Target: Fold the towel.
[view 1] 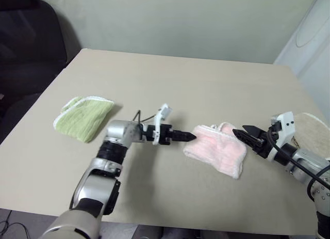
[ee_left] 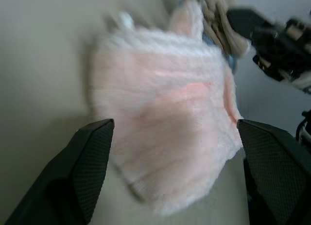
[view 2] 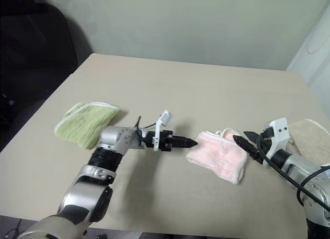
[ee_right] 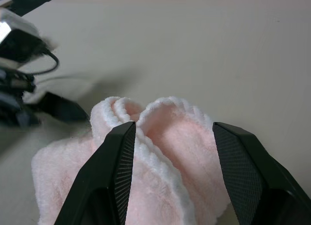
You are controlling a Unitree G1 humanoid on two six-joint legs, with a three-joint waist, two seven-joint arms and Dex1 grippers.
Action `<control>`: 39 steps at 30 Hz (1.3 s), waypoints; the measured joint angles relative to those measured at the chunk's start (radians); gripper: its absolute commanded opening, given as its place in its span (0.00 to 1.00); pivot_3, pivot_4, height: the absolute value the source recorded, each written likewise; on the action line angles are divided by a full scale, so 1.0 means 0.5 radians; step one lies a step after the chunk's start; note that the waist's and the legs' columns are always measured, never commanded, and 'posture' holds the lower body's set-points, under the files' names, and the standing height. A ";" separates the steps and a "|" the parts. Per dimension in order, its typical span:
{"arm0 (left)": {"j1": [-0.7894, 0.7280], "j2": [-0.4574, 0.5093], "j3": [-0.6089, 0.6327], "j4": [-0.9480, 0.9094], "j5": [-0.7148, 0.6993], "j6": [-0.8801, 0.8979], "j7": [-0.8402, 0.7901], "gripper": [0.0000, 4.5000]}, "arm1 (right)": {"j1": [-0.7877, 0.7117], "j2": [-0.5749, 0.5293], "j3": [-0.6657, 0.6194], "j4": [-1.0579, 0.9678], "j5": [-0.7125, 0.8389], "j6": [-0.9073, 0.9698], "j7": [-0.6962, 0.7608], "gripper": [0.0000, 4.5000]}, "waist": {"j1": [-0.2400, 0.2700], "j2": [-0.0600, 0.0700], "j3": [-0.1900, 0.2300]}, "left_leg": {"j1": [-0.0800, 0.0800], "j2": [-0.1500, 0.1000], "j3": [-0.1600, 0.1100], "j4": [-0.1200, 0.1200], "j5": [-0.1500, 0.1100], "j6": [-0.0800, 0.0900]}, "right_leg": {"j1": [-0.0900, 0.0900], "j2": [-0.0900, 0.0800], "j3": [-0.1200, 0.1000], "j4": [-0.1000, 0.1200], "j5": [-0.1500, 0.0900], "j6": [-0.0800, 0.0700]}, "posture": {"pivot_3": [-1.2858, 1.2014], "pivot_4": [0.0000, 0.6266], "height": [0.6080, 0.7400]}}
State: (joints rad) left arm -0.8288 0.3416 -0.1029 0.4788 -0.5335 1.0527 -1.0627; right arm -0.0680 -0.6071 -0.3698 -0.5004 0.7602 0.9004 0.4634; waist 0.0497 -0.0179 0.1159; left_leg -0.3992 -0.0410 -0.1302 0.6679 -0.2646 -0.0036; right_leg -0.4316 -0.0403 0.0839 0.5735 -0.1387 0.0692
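The towel point(view 1: 216, 147) is judged light, soft and limp — best taken at a white-stitched edge or corner, since the bulk would sag. It is seen as pale pink terry, already doubled over, lying on the worktop point(view 1: 196, 84) between the tools. The left tool point(view 1: 188, 137) is spread wide and empty; the right tool point(view 1: 241, 134) stands part-open — nothing gripped.

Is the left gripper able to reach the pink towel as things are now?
Probably yes. The left gripper is open and points at the pink towel's near edge, with nothing between them. The right gripper is at the far side.
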 measured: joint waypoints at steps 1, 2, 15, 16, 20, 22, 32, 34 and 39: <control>-0.006 0.014 0.023 -0.001 -0.006 -0.001 -0.004 0.99 | 0.000 0.000 0.000 0.003 0.000 -0.002 0.000 0.59 | 0.003 0.000 0.000 | -0.001 -0.001 0.000 0.000 0.000 0.000 | 0.000 0.000 0.000 0.000 0.000 0.000 | 0.52 0.24 1.00; -0.014 0.022 0.024 0.000 -0.002 -0.003 -0.003 0.99 | -0.001 0.000 0.000 0.010 -0.001 -0.007 0.001 0.59 | 0.006 0.000 0.000 | -0.001 -0.001 -0.001 0.000 0.000 0.000 | 0.000 -0.001 0.000 0.000 0.000 0.000 | 0.52 0.24 1.00; -0.082 -0.112 -0.290 0.080 0.263 -0.143 -0.021 0.99 | -0.052 0.000 0.062 0.079 -0.022 -0.061 0.004 0.59 | 0.013 0.000 0.000 | -0.001 -0.002 -0.001 0.001 0.000 0.001 | 0.001 -0.002 0.000 0.000 0.004 -0.007 | 0.52 0.24 1.00; -0.099 -0.124 -0.301 0.103 0.284 -0.159 -0.038 0.99 | -0.046 0.000 0.066 0.077 -0.022 -0.062 0.003 0.59 | 0.015 0.000 0.000 | -0.001 -0.002 0.000 0.002 -0.002 0.003 | 0.003 -0.003 0.000 0.000 0.004 -0.006 | 0.52 0.24 1.00; -0.160 -0.188 -0.320 0.213 0.330 -0.196 -0.099 0.99 | 0.023 0.031 0.065 0.036 -0.021 -0.075 -0.023 0.59 | 0.023 0.000 0.000 | -0.002 -0.003 -0.001 0.002 -0.002 0.003 | 0.005 -0.004 0.000 0.000 0.004 -0.005 | 0.52 0.24 1.00; -0.182 -0.225 -0.320 0.247 0.339 -0.196 -0.101 0.99 | 0.036 0.037 0.065 0.034 -0.021 -0.077 -0.039 0.59 | 0.024 0.000 0.000 | -0.003 -0.004 0.000 0.002 -0.002 0.003 | 0.005 -0.006 0.000 -0.001 0.004 -0.005 | 0.52 0.24 1.00; -0.193 -0.317 -0.485 0.168 0.405 -0.241 -0.191 0.99 | 0.037 0.047 0.065 0.005 -0.020 -0.087 -0.066 0.59 | 0.022 0.000 0.000 | -0.002 -0.001 0.002 0.002 0.002 0.004 | 0.004 -0.005 0.000 -0.001 0.001 0.007 | 0.52 0.24 1.00; -0.185 -0.310 -0.544 0.131 0.456 -0.306 -0.188 0.99 | 0.037 0.047 0.065 0.005 -0.020 -0.088 -0.068 0.59 | 0.022 0.000 0.000 | -0.002 -0.002 0.002 0.002 0.001 0.006 | 0.004 -0.005 0.000 -0.001 0.000 0.010 | 0.52 0.24 1.00; -0.133 -0.316 -0.624 0.049 0.587 -0.469 -0.151 0.99 | 0.034 0.054 0.066 0.005 -0.020 -0.090 -0.072 0.59 | 0.024 0.001 0.000 | -0.001 -0.003 0.001 0.003 -0.001 0.009 | 0.008 -0.006 0.000 -0.001 0.000 0.010 | 0.52 0.24 1.00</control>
State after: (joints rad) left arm -0.8953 0.1835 -0.4149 0.5034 -0.2399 0.8183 -1.1384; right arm -0.0508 -0.5800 -0.3370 -0.4981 0.7501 0.8556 0.4274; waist 0.0619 -0.0175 0.1156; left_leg -0.3995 -0.0423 -0.1296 0.6694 -0.2650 0.0011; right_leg -0.4276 -0.0432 0.0838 0.5730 -0.1389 0.0740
